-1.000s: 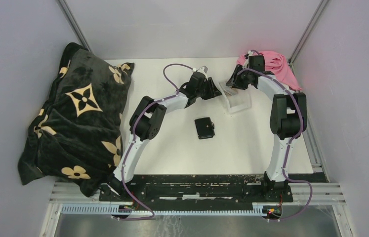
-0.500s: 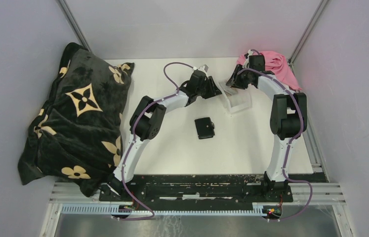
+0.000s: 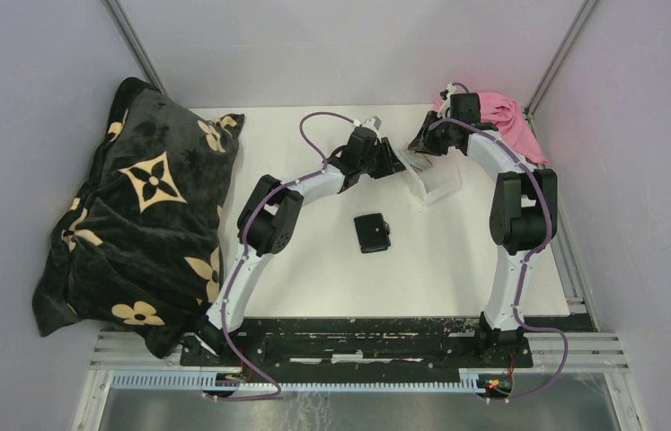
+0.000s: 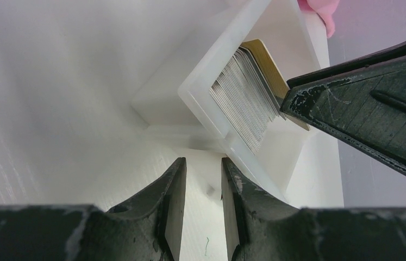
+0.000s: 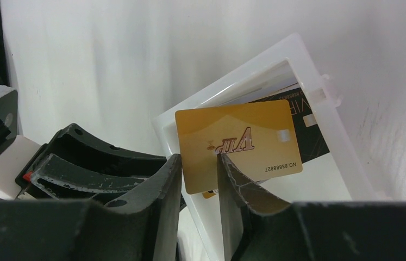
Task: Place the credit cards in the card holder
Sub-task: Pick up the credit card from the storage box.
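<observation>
The credit cards (image 4: 244, 103) stand on edge as a stack in a clear plastic tray (image 3: 439, 184) at the back of the table. A gold card (image 5: 233, 144) faces my right wrist camera in front of a dark card (image 5: 309, 136). My right gripper (image 5: 198, 157) has its jaws narrowly apart, the fingertips against the gold card's face near its left edge. My left gripper (image 4: 203, 162) sits at the tray's left side, with a white part of the tray reaching in between its fingers. The card holder (image 3: 372, 233), a black wallet, lies shut on the table in front of both grippers.
A big black pillow with tan flowers (image 3: 138, 211) fills the table's left side. A pink cloth (image 3: 502, 117) lies at the back right corner behind the right arm. Grey walls and slanted metal posts enclose the table.
My right gripper's jaws have narrowed and it has shifted slightly back and left at the tray. The tray has turned a little. The left arm has barely moved.
</observation>
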